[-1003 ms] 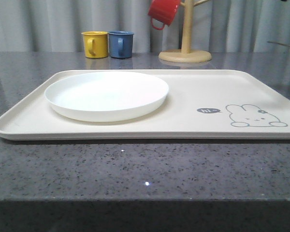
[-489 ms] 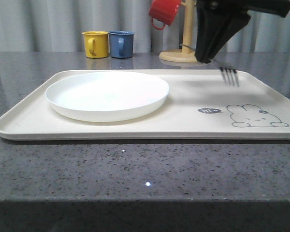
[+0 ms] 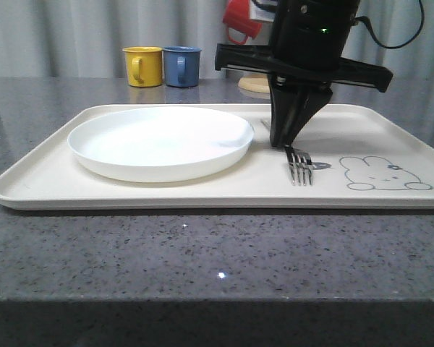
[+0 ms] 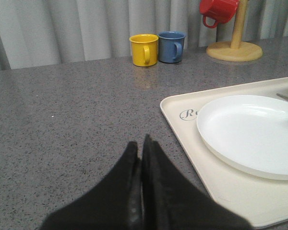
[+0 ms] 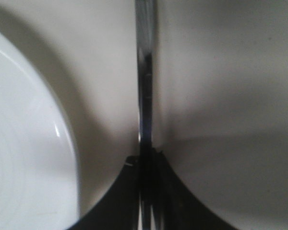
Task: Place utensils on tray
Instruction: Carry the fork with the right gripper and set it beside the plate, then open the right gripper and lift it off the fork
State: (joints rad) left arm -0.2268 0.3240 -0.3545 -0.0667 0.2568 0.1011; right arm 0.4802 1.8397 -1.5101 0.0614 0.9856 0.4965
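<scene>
Lowering fork (image 3: pixel 299 165) onto tray (image 3: pixel 166 194) just beside plate (image 3: pixel 159 141); right claw (image 3: pixel 283 142) clamped on its handle. Left claw (image 4: pixel 142 158) closed, empty. Other utensils unplaced.

Fork (image 3: pixel 299 165) handle hidden behind fingers (image 3: pixel 283 123) — tray (image 3: pixel 390 123) right edge cropped.

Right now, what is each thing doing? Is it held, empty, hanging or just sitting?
Fork: held by the right gripper, tines low over the tray.
Tray: flat on the counter.
Plate: empty, on the tray.
Left gripper: shut, empty.
Red mug: hanging on its stand.
Yellow mug: upright.
Blue mug: upright.
</scene>
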